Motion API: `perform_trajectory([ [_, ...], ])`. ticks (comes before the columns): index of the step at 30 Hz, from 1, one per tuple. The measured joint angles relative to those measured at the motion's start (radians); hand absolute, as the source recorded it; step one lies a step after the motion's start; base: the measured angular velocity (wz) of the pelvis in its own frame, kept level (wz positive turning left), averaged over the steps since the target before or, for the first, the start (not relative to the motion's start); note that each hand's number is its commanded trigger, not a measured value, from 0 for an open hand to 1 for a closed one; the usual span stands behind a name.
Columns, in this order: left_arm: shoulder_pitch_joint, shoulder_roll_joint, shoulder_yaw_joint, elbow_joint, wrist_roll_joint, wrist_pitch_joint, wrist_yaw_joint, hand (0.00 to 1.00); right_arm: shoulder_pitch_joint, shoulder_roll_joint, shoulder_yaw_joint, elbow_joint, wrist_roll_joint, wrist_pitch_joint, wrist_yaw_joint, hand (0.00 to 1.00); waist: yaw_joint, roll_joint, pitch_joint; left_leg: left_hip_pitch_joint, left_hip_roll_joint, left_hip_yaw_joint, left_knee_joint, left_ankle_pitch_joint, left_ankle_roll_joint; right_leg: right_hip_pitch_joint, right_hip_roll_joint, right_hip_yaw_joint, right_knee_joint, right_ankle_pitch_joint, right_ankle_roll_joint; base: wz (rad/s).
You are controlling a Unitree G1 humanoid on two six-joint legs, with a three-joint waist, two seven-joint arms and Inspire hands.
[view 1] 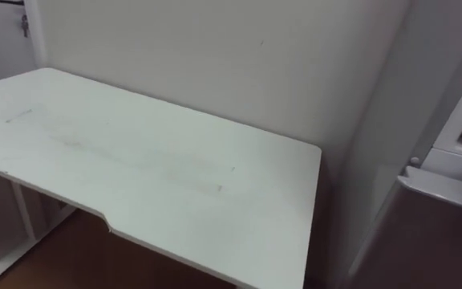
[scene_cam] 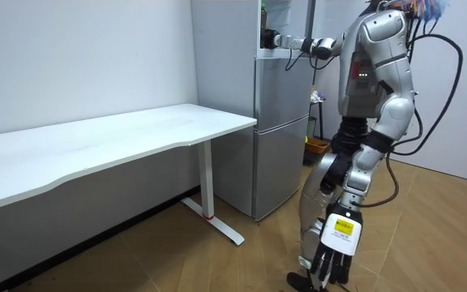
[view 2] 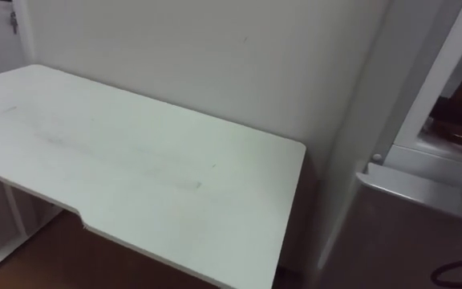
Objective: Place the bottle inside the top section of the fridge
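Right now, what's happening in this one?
The robot stands in front of the grey fridge, beside the white table. Its right hand is stretched out to the fridge's open upper compartment. Whether that hand holds the bottle is too small to tell.

Eye views close above table [view 1: 135, 160] and fridge [view 1: 427, 241], room view farther back
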Motion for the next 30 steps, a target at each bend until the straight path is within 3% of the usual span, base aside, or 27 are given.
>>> perform_trajectory([
  [4,-0.017,-0.003,0.019,0.001,0.000,0.000,0.000,0.00,0.084,0.000,-0.034,-0.146,-0.003,0.010,0.008,0.00,-0.020,0.011,-0.0035,0.024,-0.002,0.010,-0.020,0.000,0.003,0.014,-0.004,0.003,-0.004,-0.001,0.004,-0.05],
  [7,-0.020,-0.008,0.024,0.001,0.009,-0.006,-0.001,0.00,0.134,0.000,-0.033,-0.201,-0.004,0.012,0.024,0.00,-0.027,0.015,-0.0036,0.069,-0.002,0.023,-0.053,-0.003,0.005,0.043,-0.004,0.037,-0.003,-0.005,0.010,-0.14],
  [15,-0.019,-0.014,0.030,0.001,0.030,-0.006,-0.042,0.00,0.155,0.000,-0.050,-0.219,-0.004,0.021,0.067,0.00,-0.058,0.025,0.0034,0.111,0.001,0.050,-0.064,-0.012,0.011,0.060,-0.002,0.089,0.010,-0.007,0.014,-0.13],
  [17,-0.017,-0.011,0.033,0.001,0.030,-0.010,-0.062,0.00,0.173,0.000,-0.083,-0.241,-0.004,0.021,0.075,0.00,-0.064,0.032,0.0015,0.113,-0.001,0.053,-0.061,-0.016,0.016,0.062,-0.004,0.108,0.011,-0.010,0.020,-0.07],
  [22,-0.013,-0.006,0.033,0.006,0.056,-0.013,-0.088,0.00,0.229,0.000,-0.118,-0.359,-0.005,0.019,0.065,0.00,-0.081,0.045,-0.0049,0.126,0.000,0.064,-0.050,-0.024,0.021,0.076,-0.005,0.109,0.013,-0.008,0.024,-0.06],
  [26,0.009,-0.008,0.027,0.012,0.070,-0.038,-0.089,0.00,0.308,0.001,-0.131,-0.443,-0.029,0.017,0.039,0.00,-0.084,0.046,-0.0040,0.157,0.001,0.077,-0.052,-0.031,0.023,0.098,-0.005,0.135,0.014,-0.009,0.027,-0.12],
  [30,0.031,-0.010,0.030,0.028,0.072,-0.039,-0.082,0.00,0.393,0.005,-0.169,-0.551,-0.041,0.016,-0.004,0.00,-0.086,0.045,-0.0037,0.159,0.000,0.079,-0.052,-0.034,0.024,0.097,-0.004,0.162,0.014,-0.010,0.028,-0.07],
])
